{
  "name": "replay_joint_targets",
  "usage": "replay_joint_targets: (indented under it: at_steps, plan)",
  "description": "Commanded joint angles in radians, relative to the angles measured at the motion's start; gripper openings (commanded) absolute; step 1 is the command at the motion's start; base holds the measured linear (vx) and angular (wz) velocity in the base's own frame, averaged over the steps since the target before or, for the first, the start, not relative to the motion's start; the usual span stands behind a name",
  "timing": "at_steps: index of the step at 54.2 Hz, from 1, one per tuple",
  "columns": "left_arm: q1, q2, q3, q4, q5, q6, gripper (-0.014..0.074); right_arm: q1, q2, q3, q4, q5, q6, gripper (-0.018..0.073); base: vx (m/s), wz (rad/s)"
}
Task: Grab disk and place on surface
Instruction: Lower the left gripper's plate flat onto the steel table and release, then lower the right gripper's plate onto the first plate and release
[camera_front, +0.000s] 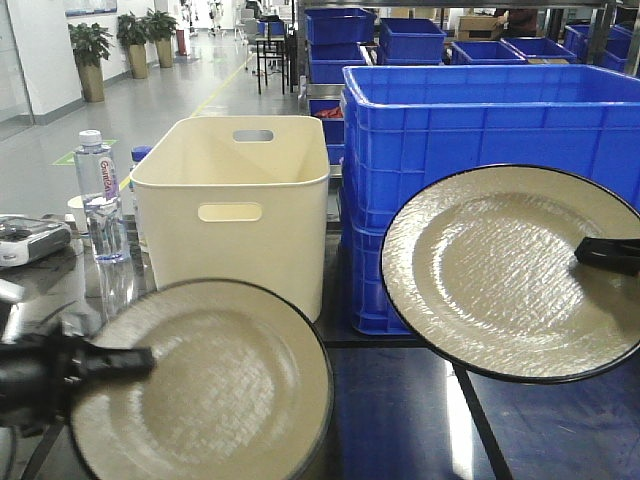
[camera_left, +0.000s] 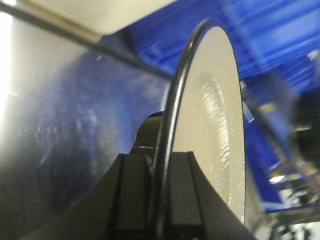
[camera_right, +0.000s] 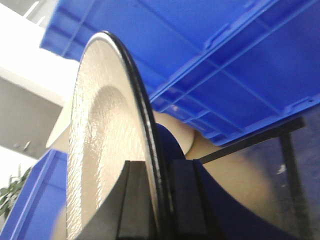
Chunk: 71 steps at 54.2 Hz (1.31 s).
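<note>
The left gripper (camera_front: 132, 361) is clamped on the left rim of the near disk (camera_front: 215, 392), which sits low by the dark surface (camera_front: 400, 425). Its far edge is close to the cream bin (camera_front: 235, 175). The right gripper (camera_front: 592, 252) pinches the right rim of a second disk (camera_front: 490, 270) — raised and tilted, in front of the blue crates (camera_front: 480, 120). A stretch of surface shows between the two rims, crossed by a black tape line (camera_front: 482, 425).

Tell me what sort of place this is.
Probably a factory or warehouse hall: stacked blue crates fill the background, and a long polished aisle lined with potted plants runs off behind the worktable.
</note>
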Motion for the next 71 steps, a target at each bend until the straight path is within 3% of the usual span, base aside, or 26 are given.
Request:
replay_joint_targets:
  at_steps: [1,8,16,24,34,41,50,71]
  plan:
    - [-0.078,0.011,-0.032,-0.173,-0.005,0.063,0.0004,-0.003,-0.036,-0.033,0.140,0.050,-0.021,-0.0009,0.00,0.00]
    - [-0.155,0.072,-0.035,-0.218,-0.064,0.146,0.0024,-0.003,-0.036,-0.033,0.140,0.079,-0.021,-0.0009,0.00,0.00]
    - [-0.209,0.124,-0.035,-0.218,-0.083,0.152,0.0104,-0.003,-0.036,-0.033,0.139,0.102,-0.021,-0.0005,0.00,0.00]
    - [-0.240,0.148,-0.035,-0.218,-0.083,0.165,0.0253,-0.003,-0.036,-0.033,0.139,0.114,-0.026,0.0000,0.00,0.00]
    - [-0.247,0.148,-0.035,-0.218,-0.083,0.282,0.0474,-0.003,-0.036,-0.033,0.136,0.117,-0.050,0.0004,0.00,0.00]
    - [-0.247,0.146,-0.035,-0.216,-0.085,0.358,0.0572,0.016,-0.036,-0.033,0.127,0.098,-0.050,0.0007,0.00,0.00]
    - [-0.192,0.123,-0.035,-0.209,-0.086,0.415,0.0594,0.127,-0.023,-0.033,0.077,0.029,-0.077,0.0010,0.00,0.00]
    - [0.071,-0.163,-0.035,-0.139,-0.050,0.411,0.0526,0.365,0.102,-0.033,0.036,-0.045,-0.097,0.0022,0.00,0.00]
